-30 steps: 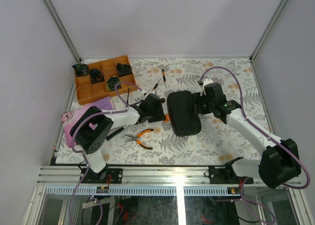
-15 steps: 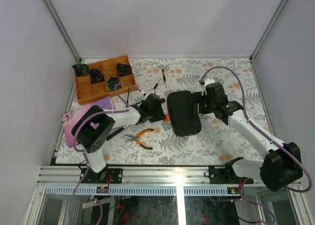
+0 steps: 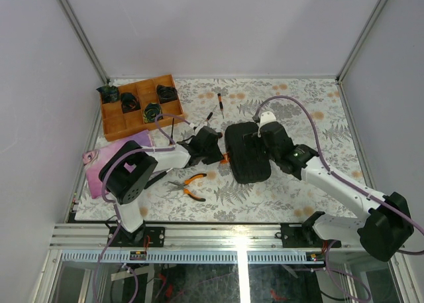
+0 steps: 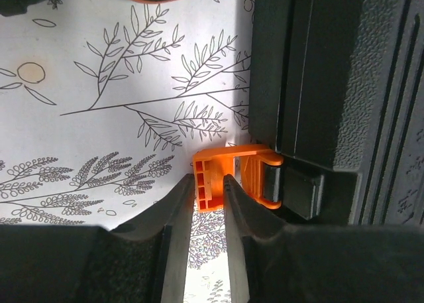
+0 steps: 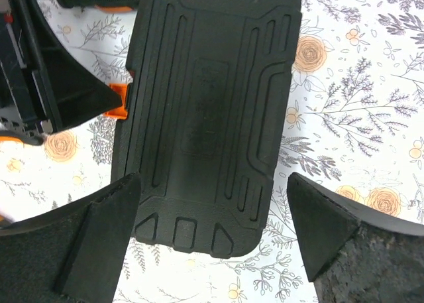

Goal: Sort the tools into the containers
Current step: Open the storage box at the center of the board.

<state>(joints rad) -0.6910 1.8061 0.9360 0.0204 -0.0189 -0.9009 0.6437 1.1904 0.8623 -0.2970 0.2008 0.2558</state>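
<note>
Two grippers, one closed case; the step in hand is judged to be the latch.

- Black tool case point(image 3: 247, 152): lies shut at the middle of the table point(image 3: 298, 111), long axis running from near edge to far edge. An orange latch tab point(image 4: 228, 177) juts from its left side.
- Left gripper point(image 4: 209, 183): low beside that left side, fingers close together with the tab between them. The pads seem close to both its faces, so by the look of it the gripper is still closing on the tab.
- Right gripper point(image 5: 213, 177): above the case, jaws wide apart and spanning its width, holding nothing.
- Loose tools: orange-handled pliers point(image 3: 187, 185) toward the near left; two short drivers point(image 3: 220, 104) toward the far edge, apart from the case.
- Wooden divided tray point(image 3: 116, 122): far left corner, not the target.

Handling note, as judgement:
- The case likely has to be opened before any tool goes in.
- The tab is small and the fingers sit near its outer end. A slow pull along the tab's own line seems wise, since a sideways tug may slip off.
- The case may slide or lift with the pull. The right gripper is well placed to press on the shell and steady it.
- The lid probably hinges on the side opposite the tab, so the right arm may need to make room.
</note>
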